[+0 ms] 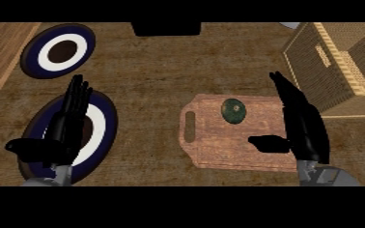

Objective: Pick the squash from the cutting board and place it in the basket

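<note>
The right hand (pixel 303 125), fingers straight and thumb spread, sits just right of the round dark-green squash (pixel 233 111) on our brown wooden cutting board (pixel 228 149), far nearer than the left hand (pixel 61 130).

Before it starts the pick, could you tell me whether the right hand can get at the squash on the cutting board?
Probably yes: the open right hand hovers beside the squash, nothing between.
</note>
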